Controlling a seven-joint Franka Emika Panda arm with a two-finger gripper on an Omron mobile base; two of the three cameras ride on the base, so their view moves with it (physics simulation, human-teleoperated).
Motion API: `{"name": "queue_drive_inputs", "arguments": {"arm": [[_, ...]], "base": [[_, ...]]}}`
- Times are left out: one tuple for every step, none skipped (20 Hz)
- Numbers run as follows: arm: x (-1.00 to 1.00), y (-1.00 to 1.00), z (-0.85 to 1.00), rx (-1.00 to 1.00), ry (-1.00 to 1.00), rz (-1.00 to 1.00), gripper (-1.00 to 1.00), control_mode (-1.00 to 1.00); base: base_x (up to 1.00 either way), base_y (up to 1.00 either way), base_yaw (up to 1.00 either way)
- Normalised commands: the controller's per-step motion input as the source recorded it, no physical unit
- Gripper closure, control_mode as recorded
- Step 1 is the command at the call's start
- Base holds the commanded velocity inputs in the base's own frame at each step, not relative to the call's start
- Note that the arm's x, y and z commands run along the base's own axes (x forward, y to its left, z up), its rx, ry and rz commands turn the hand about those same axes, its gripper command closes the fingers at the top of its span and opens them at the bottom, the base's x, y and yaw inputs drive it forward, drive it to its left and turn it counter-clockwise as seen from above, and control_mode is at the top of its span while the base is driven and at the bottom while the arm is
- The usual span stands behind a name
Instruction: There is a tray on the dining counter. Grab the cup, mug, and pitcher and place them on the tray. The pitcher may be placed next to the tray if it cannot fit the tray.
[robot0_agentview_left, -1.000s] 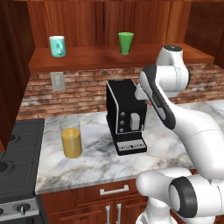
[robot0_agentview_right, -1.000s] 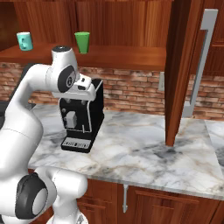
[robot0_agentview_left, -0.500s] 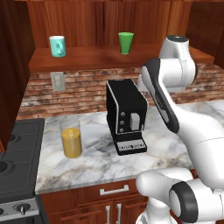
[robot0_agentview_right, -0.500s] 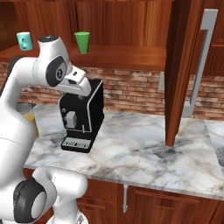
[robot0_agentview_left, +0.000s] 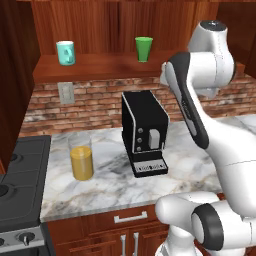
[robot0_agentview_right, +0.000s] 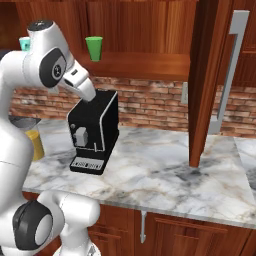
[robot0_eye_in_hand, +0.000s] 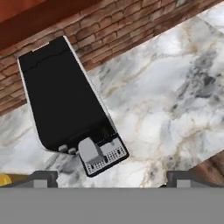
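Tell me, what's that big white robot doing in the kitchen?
It is getting ready to fetch some drinkware. Its tool is open and holds nothing, hanging above the black coffee machine on the marble worktop. The small green handleless cup and the light teal mug sit on the wooden shelf. The tall clear pitcher of orange liquid stands by the stove. Nothing has been picked up.

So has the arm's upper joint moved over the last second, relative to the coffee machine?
Yes. In the left base view the arm has risen: its top joint now stands well above the coffee machine, level with the cup on the shelf.
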Motion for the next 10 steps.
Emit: {"name": "queue_drive_inputs", "arguments": {"arm": [[-0.03, 0.0, 0.38, 0.23, -0.16, -0.27, -1.0, -1.0], [-0.02, 0.0, 0.39, 0.24, -0.15, -0.27, -1.0, -1.0], [0.0, 0.0, 0.38, 0.24, -0.16, -0.27, -1.0, -1.0], [0.0, 0.0, 0.37, 0.25, -0.17, -0.28, -1.0, -1.0], [0.0, 0.0, 0.35, 0.27, -0.17, -0.28, -1.0, -1.0], [0.0, 0.0, 0.34, 0.28, -0.18, -0.28, -1.0, -1.0], [0.0, 0.0, 0.29, 0.28, -0.2, -0.29, -1.0, -1.0], [0.0, 0.0, 0.28, 0.28, -0.21, -0.29, -1.0, -1.0], [0.0, 0.0, 0.27, 0.27, -0.2, -0.29, -1.0, -1.0], [0.0, 0.0, 0.26, 0.26, -0.2, -0.28, -1.0, -1.0]], "base": [[0.0, 0.0, 0.0], [0.0, 0.0, 0.0], [0.0, 0.0, 0.0], [0.0, 0.0, 0.0], [0.0, 0.0, 0.0], [0.0, 0.0, 0.0], [0.0, 0.0, 0.0], [0.0, 0.0, 0.0], [0.0, 0.0, 0.0], [0.0, 0.0, 0.0]]}}
